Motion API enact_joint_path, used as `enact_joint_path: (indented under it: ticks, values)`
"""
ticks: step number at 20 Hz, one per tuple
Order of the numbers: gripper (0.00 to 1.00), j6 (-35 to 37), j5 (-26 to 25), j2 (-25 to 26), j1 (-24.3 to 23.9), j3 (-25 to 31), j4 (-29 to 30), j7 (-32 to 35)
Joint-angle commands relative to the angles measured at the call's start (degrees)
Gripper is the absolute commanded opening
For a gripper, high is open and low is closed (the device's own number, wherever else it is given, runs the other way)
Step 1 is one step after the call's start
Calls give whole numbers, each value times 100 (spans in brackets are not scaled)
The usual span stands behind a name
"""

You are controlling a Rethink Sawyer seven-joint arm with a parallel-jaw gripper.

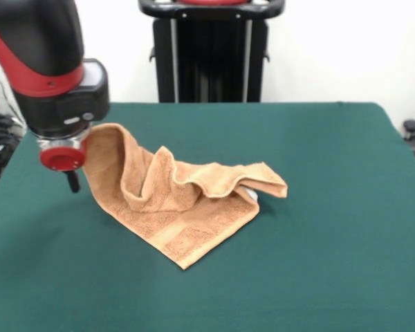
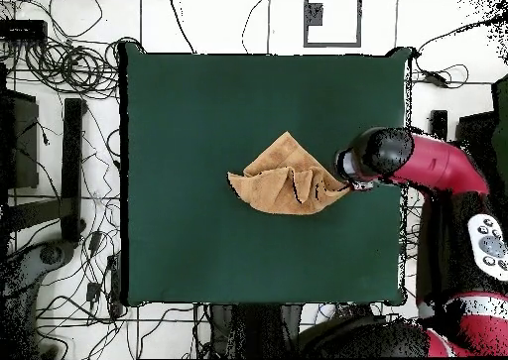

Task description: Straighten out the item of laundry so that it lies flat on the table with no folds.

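Plainly, open fingers (image 1: 74, 181) sit beside the towel (image 1: 183, 200) corner — cloth still rumpled on table (image 1: 332, 221).

- One towel (image 1: 183, 200) (image 2: 290, 178), orange-tan, bunched in folds, just beside the gripper.
- One table (image 1: 318, 263) (image 2: 198, 108) with a green top, under the gripper.
- One arm (image 1: 45, 62) (image 2: 427, 163), red and black.
- One gripper (image 1: 72, 181), at the towel's raised corner.
- One black pedestal (image 1: 211, 55), beyond the gripper.
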Motion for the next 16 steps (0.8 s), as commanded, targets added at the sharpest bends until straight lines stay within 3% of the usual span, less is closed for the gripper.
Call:
enact_joint_path:
  ticks: [1,16]
  values:
    - [100,590,-284,385,-12,747,-71,-2340]
    - [100,243,-203,412,30,841,62,-1956]
